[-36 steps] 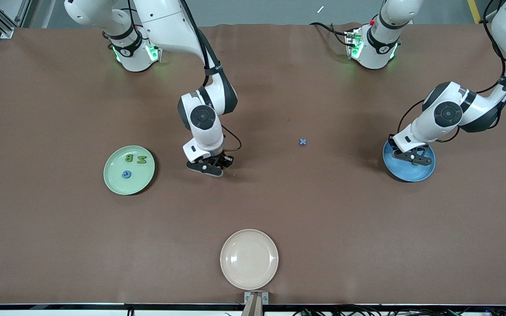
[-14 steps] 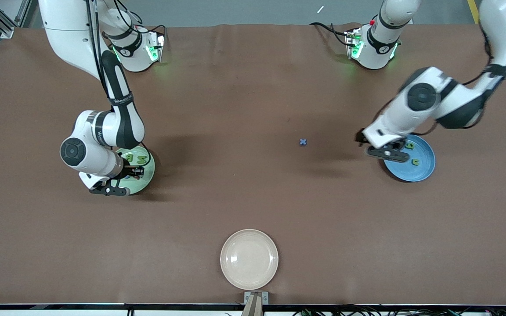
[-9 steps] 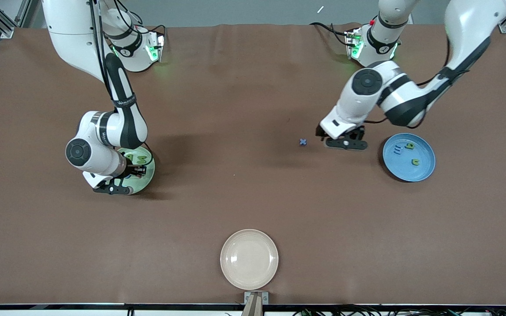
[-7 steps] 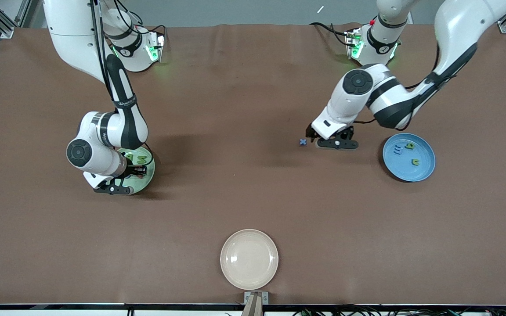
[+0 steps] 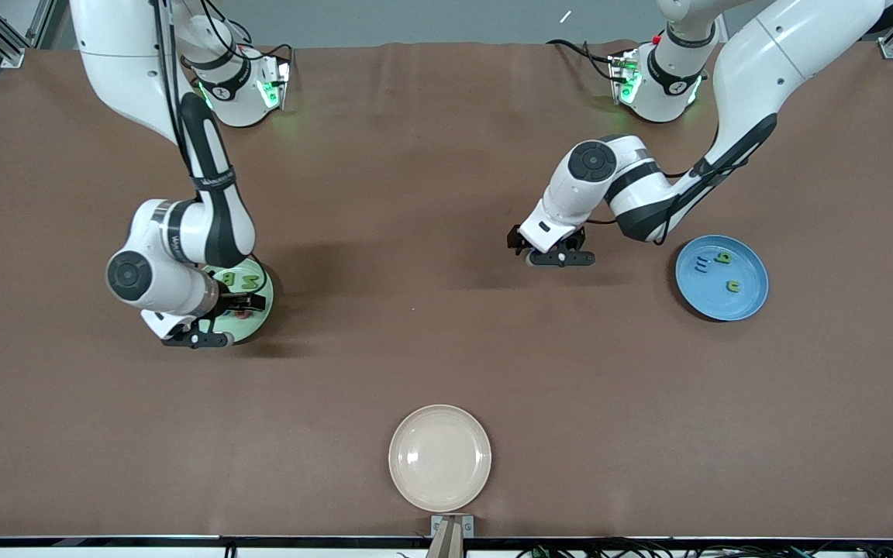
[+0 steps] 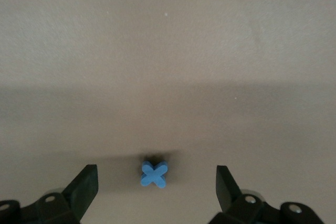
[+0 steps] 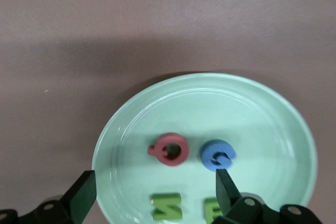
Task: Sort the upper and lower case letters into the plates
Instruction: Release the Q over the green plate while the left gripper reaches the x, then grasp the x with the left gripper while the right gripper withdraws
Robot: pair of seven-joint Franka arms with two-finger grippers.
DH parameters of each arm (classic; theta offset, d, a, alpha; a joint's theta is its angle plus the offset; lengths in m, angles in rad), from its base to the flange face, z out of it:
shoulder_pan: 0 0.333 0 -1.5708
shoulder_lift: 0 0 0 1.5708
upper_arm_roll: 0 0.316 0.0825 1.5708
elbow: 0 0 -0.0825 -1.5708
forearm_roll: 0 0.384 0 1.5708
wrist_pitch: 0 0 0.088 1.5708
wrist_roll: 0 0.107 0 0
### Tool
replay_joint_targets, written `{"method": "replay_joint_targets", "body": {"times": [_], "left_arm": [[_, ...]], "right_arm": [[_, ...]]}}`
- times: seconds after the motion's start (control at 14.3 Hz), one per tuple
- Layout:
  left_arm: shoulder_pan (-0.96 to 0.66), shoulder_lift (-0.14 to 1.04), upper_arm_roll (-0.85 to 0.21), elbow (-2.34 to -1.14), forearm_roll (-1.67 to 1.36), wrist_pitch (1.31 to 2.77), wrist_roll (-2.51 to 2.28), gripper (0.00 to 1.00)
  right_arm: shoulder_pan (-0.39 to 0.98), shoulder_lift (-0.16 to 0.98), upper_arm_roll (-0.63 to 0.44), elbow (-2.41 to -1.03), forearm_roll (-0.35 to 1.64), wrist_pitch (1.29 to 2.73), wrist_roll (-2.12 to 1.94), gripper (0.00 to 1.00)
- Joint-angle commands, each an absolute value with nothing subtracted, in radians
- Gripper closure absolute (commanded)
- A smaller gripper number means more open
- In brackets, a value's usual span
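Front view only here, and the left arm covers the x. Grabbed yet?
Observer: No. The left wrist view shows the x lying flat on the table, between the left gripper's open fingers and touching neither.
Operator: Is the right gripper holding anything? The arm blocks the green plate for me.
Observer: Nothing. The right gripper is open and empty over the green plate.
Operator: Is the Q in there?
Observer: Yes, the pink Q lies in it beside the blue G.
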State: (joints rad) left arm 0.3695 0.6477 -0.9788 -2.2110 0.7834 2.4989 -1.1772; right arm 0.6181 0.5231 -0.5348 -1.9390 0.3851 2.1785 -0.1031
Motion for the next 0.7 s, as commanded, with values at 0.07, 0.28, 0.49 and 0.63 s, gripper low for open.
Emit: {"method": "replay_joint_targets", "body": {"times": [0.07, 0.28, 0.49, 0.63], "left_arm": [[0.318, 0.686, -0.931, -2.192, 0.775, 2.508, -1.206, 0.33], [0.272, 0.686, -0.896, -2.192, 0.775, 2.508, -1.213, 0.38], [0.259, 0.686, -0.89, -2.189, 0.775, 2.5, -1.22, 0.42], [0.245, 0.686, -0.881, -2.189, 0.775, 2.497, -1.22, 0.47]], "right_arm": [[0.618, 0.489, -0.613, -1.809, 0.351, 1.958, -0.118, 0.0], [0.62, 0.469, -0.656, -1.694, 0.272, 1.817, -0.12, 0.0], [0.612, 0.469, -0.701, -1.585, 0.239, 1.683, -0.126, 0.0], [0.609, 0.469, -0.725, -1.525, 0.239, 1.622, -0.126, 0.0]]}}
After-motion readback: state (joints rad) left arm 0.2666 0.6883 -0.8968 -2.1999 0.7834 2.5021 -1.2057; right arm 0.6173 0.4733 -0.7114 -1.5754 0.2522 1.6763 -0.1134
